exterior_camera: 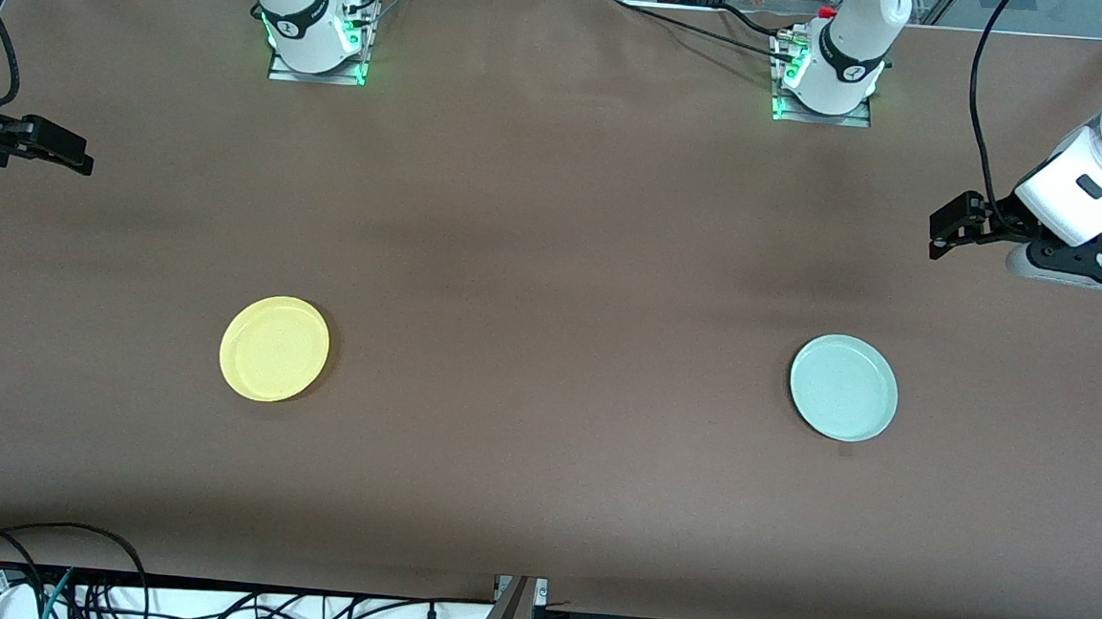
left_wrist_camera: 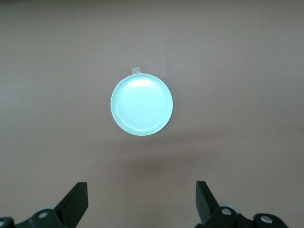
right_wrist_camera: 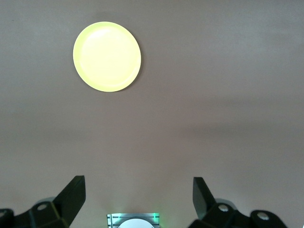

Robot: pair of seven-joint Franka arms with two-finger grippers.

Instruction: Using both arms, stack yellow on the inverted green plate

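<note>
The yellow plate point(exterior_camera: 274, 348) point(right_wrist_camera: 107, 56) lies flat on the brown table toward the right arm's end. The pale green plate point(exterior_camera: 843, 387) point(left_wrist_camera: 141, 104) lies flat toward the left arm's end, about as near the front camera as the yellow one. The two plates are far apart. My left gripper point(exterior_camera: 945, 228) point(left_wrist_camera: 141, 187) hangs high above the table's end near the green plate, open and holding nothing. At the table's other end, high up near the yellow plate, my right gripper point(exterior_camera: 71, 154) point(right_wrist_camera: 139, 183) is also open and holds nothing.
The arms' bases point(exterior_camera: 317, 42) point(exterior_camera: 825, 82) stand along the table's edge farthest from the front camera. A small scrap of tape point(left_wrist_camera: 136, 70) lies against the green plate's rim. Cables point(exterior_camera: 66, 577) hang below the table's near edge.
</note>
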